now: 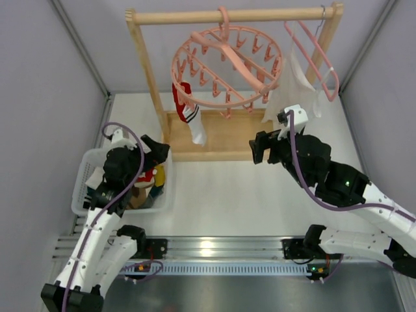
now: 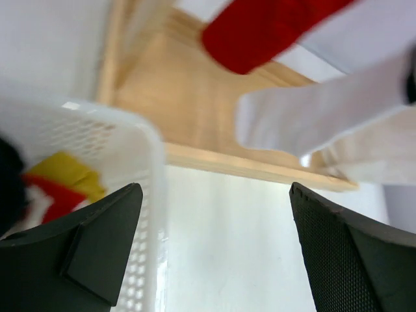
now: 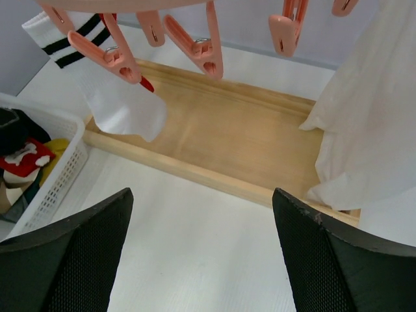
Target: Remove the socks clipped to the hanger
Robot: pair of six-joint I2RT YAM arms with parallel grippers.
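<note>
The round salmon-pink ring hanger [image 1: 227,65] hangs from the wooden rack's top bar, with many empty clips [image 3: 195,45]. One white sock with black stripes and one red sock hang clipped at its left side. They also show in the right wrist view [image 3: 117,97] and, blurred, in the left wrist view [image 2: 325,110]. My left gripper [image 1: 156,153] is open and empty, low beside the basket and below-left of the socks. My right gripper [image 1: 260,146] is open and empty, in front of the rack's base. Other socks [image 3: 26,156] lie in the basket.
A white mesh basket [image 1: 88,175] stands at the left, by the rack's post. The wooden rack's base [image 3: 240,130] lies just beyond both grippers. A large white cloth [image 1: 296,88] hangs at the right from a plain pink coat hanger [image 1: 312,55].
</note>
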